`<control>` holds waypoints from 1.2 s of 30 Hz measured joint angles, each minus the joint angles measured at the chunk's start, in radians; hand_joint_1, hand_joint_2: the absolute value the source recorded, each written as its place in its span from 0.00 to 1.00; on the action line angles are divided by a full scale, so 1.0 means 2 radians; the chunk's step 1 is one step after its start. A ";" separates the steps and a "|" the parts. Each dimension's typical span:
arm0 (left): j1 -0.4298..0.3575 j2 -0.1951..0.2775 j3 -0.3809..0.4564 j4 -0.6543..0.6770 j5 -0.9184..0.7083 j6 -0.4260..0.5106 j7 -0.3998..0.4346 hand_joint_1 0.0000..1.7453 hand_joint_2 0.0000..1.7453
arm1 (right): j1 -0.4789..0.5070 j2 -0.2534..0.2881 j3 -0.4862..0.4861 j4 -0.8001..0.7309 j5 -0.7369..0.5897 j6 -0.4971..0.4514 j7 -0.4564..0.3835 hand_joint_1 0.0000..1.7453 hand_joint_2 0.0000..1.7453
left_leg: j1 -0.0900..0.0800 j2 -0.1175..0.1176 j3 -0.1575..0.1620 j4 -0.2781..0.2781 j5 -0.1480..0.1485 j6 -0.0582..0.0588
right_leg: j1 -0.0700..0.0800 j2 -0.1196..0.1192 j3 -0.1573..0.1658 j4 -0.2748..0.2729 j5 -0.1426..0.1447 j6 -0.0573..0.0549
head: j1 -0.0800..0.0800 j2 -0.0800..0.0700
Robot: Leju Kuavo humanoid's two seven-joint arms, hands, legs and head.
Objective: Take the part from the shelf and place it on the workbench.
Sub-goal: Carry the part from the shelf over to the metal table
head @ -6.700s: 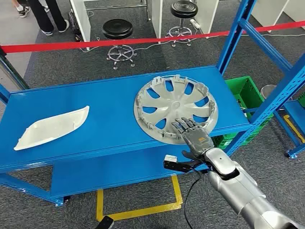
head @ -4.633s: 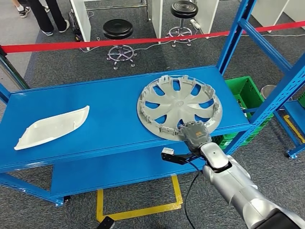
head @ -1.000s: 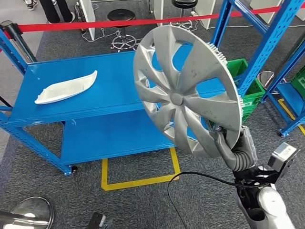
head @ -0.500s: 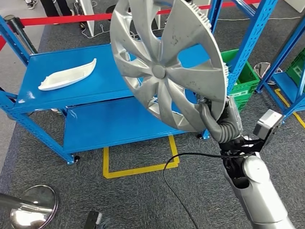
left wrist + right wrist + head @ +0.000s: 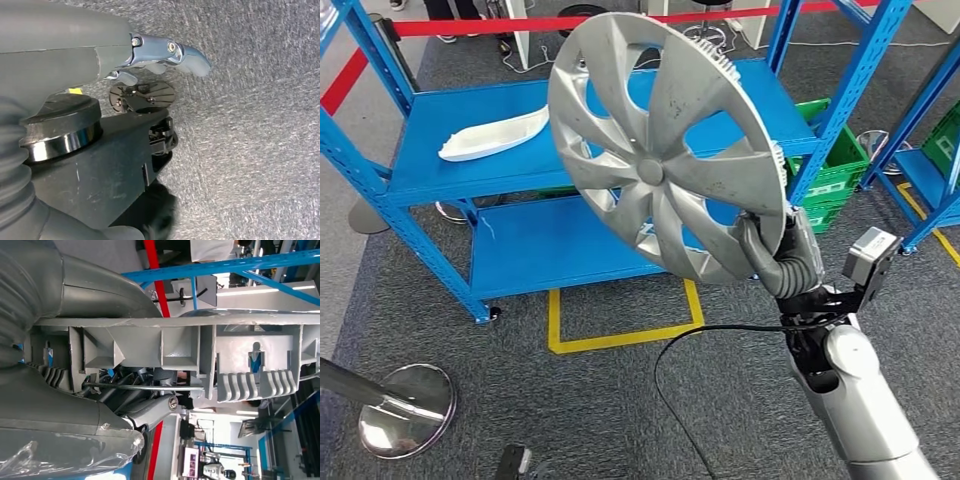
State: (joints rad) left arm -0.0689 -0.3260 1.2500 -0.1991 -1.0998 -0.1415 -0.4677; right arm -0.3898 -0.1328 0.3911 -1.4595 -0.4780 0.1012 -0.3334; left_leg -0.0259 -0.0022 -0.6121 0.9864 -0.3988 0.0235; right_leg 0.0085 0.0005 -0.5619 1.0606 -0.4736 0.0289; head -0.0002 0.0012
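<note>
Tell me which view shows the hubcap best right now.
The head view: the whole hubcap is visible, lifted off the shelf, with the right hand gripping its lower rim. The right wrist view shows just a close stretch of its ribbed rim. The left wrist view looks at carpet.

Silver hubcap, curved spokes with open gaps, scuffed; tilted nearly upright, face toward camera, in the air before blue shelf.

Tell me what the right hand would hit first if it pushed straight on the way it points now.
Probably the blue shelf: the right hand, gripping the hubcap by its rim, points up and leftward toward it, though depth is unclear.
</note>
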 joint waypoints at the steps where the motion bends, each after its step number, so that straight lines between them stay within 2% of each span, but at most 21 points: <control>1: 0.000 0.000 0.000 0.000 0.000 0.000 0.000 0.00 1.00 | 0.000 0.000 -0.001 -0.001 0.000 0.000 0.000 1.00 1.00 | 0.000 0.000 -0.002 0.000 0.004 -0.002 | 0.002 0.000 0.011 -0.018 -0.003 -0.001 | 0.001 0.000; 4: 0.000 0.000 0.000 0.000 0.000 0.000 0.000 0.00 1.00 | -0.001 -0.001 -0.002 -0.002 0.000 -0.001 -0.001 1.00 1.00 | 0.001 0.000 -0.008 0.000 0.009 -0.010 | 0.002 0.001 0.009 -0.029 0.006 -0.006 | 0.003 0.000; 6: 0.000 0.000 0.000 0.000 -0.001 0.001 0.000 0.00 1.00 | 0.000 -0.001 -0.003 -0.003 0.001 0.000 -0.001 1.00 1.00 | 0.002 0.000 -0.019 0.022 -0.018 -0.018 | -0.002 0.003 0.001 -0.033 0.016 -0.012 | 0.001 0.000; 8: 0.000 0.001 0.000 0.000 -0.002 0.003 0.000 0.00 1.00 | 0.004 -0.002 -0.005 -0.005 0.001 0.001 -0.003 1.00 1.00 | 0.007 0.000 -0.037 0.077 -0.063 -0.026 | -0.003 0.006 -0.011 -0.033 0.025 -0.014 | -0.001 0.000; 9: 0.000 0.001 0.000 0.000 -0.003 0.003 0.000 0.00 1.00 | 0.007 -0.002 -0.007 -0.007 0.002 0.002 -0.004 1.00 1.00 | 0.009 0.000 -0.045 0.108 -0.078 -0.028 | -0.004 0.009 -0.017 -0.033 0.030 -0.014 | -0.001 0.000; 11: 0.000 0.001 0.000 0.000 -0.004 0.004 0.000 0.00 1.00 | 0.013 -0.003 -0.010 -0.009 0.003 0.002 -0.006 1.00 1.00 | 0.012 0.000 -0.045 0.134 -0.076 -0.031 | -0.005 0.016 -0.029 -0.033 0.040 -0.011 | -0.001 0.000; 12: 0.000 0.001 0.000 0.000 -0.005 0.005 0.000 0.00 1.00 | 0.016 -0.004 -0.011 -0.009 0.004 0.002 -0.006 1.00 1.00 | 0.014 -0.002 -0.032 0.123 -0.064 -0.033 | -0.007 0.020 -0.035 -0.033 0.044 -0.009 | -0.001 0.000; 14: -0.001 0.001 0.000 0.000 -0.007 0.006 0.000 0.00 1.00 | 0.019 -0.005 -0.013 -0.013 0.006 0.003 -0.006 1.00 1.00 | 0.018 -0.018 0.012 0.064 -0.044 -0.034 | -0.009 0.030 -0.045 -0.032 0.052 -0.004 | -0.001 0.000; 16: -0.001 0.001 0.000 0.000 -0.008 0.006 0.000 0.00 1.00 | 0.019 -0.006 -0.016 -0.017 0.008 0.003 -0.007 1.00 1.00 | 0.021 -0.037 0.046 0.010 -0.045 -0.030 | -0.009 0.040 -0.054 -0.030 0.061 0.002 | -0.001 0.000; 17: -0.001 0.000 0.000 0.000 -0.008 0.007 0.000 0.00 1.00 | 0.020 -0.006 -0.017 -0.018 0.009 0.003 -0.007 1.00 1.00 | 0.021 -0.040 0.052 -0.002 -0.047 -0.027 | -0.010 0.045 -0.057 -0.031 0.066 0.006 | -0.001 0.000; 19: 0.000 0.000 0.000 0.000 -0.009 0.007 0.000 0.00 1.00 | 0.023 -0.008 -0.021 -0.019 0.009 0.003 -0.008 1.00 1.00 | 0.020 -0.029 0.050 -0.006 -0.045 -0.018 | -0.011 0.052 -0.062 -0.034 0.073 0.012 | -0.001 0.000; 21: 0.001 0.000 0.000 0.000 -0.009 0.007 0.000 0.00 1.00 | 0.026 -0.010 -0.023 -0.019 0.010 0.003 -0.007 1.00 1.00 | 0.020 -0.017 0.049 -0.007 -0.040 -0.011 | -0.010 0.035 -0.074 -0.012 0.057 0.017 | 0.002 0.000; 23: 0.002 0.000 0.000 0.000 -0.009 0.007 0.000 0.00 1.00 | 0.027 -0.011 -0.023 -0.020 0.010 0.003 -0.007 1.00 1.00 | 0.018 -0.004 0.047 -0.007 -0.038 -0.006 | -0.009 0.012 -0.098 0.052 0.020 0.019 | 0.006 0.000; 25: 0.002 0.000 0.000 0.000 -0.009 0.007 0.000 0.00 1.00 | 0.030 -0.011 -0.025 -0.020 0.012 0.002 -0.007 1.00 1.00 | 0.016 0.010 0.046 -0.007 -0.037 -0.005 | -0.009 0.005 -0.116 0.110 -0.003 0.020 | 0.006 0.000; 26: 0.002 0.001 0.000 0.000 -0.009 0.007 0.000 0.00 1.00 | 0.032 -0.011 -0.026 -0.020 0.013 0.001 -0.007 1.00 1.00 | 0.016 0.016 0.046 -0.007 -0.037 -0.005 | -0.009 0.003 -0.113 0.113 -0.001 0.020 | 0.006 0.000; 27: 0.002 0.001 0.000 0.000 -0.009 0.007 0.000 0.00 1.00 | 0.033 -0.012 -0.028 -0.021 0.014 0.000 -0.007 1.00 1.00 | 0.016 0.022 0.047 -0.007 -0.038 -0.005 | -0.009 0.001 -0.100 0.096 0.009 0.019 | 0.006 0.000; 29: 0.001 0.000 0.000 0.000 -0.009 0.007 0.000 0.00 1.00 | 0.035 -0.013 -0.032 -0.023 0.017 -0.003 -0.007 1.00 1.00 | 0.015 0.032 0.048 -0.006 -0.039 -0.007 | -0.007 -0.015 -0.057 0.029 0.033 0.017 | 0.006 0.000; 31: 0.001 0.000 0.000 0.000 -0.009 0.006 0.000 0.00 1.00 | 0.034 -0.013 -0.035 -0.026 0.020 -0.004 -0.008 1.00 1.00 | 0.011 0.041 0.047 -0.004 -0.041 -0.011 | -0.002 -0.031 -0.032 -0.016 0.040 0.013 | 0.006 0.000; 32: 0.001 0.000 0.000 0.000 -0.009 0.006 0.000 0.00 1.00 | 0.035 -0.013 -0.036 -0.028 0.021 -0.005 -0.008 1.00 1.00 | 0.009 0.045 0.047 -0.003 -0.042 -0.012 | 0.000 -0.033 -0.030 -0.021 0.037 0.011 | 0.006 0.000; 34: 0.001 0.000 0.000 0.000 -0.009 0.005 0.000 0.00 1.00 | 0.038 -0.015 -0.038 -0.030 0.022 -0.007 -0.008 1.00 1.00 | 0.009 0.053 0.046 -0.002 -0.045 -0.016 | -0.001 -0.021 -0.035 -0.022 0.038 0.004 | 0.005 0.000; 36: 0.000 0.000 0.000 0.000 -0.009 0.004 0.000 0.00 1.00 | 0.040 -0.016 -0.041 -0.031 0.023 -0.009 -0.008 1.00 1.00 | 0.011 0.037 0.039 0.016 -0.061 -0.021 | -0.004 -0.010 -0.036 -0.023 0.040 -0.003 | 0.005 0.000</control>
State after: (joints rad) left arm -0.0689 -0.3260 1.2503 -0.1987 -1.1187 -0.1341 -0.4673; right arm -0.3103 -0.1640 0.3083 -1.5218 -0.4318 0.0839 -0.3497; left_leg -0.0048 0.0723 -0.5349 1.0184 -0.5212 -0.0184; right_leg 0.0004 -0.0204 -0.6347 1.0150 -0.3932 0.0238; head 0.0089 0.0011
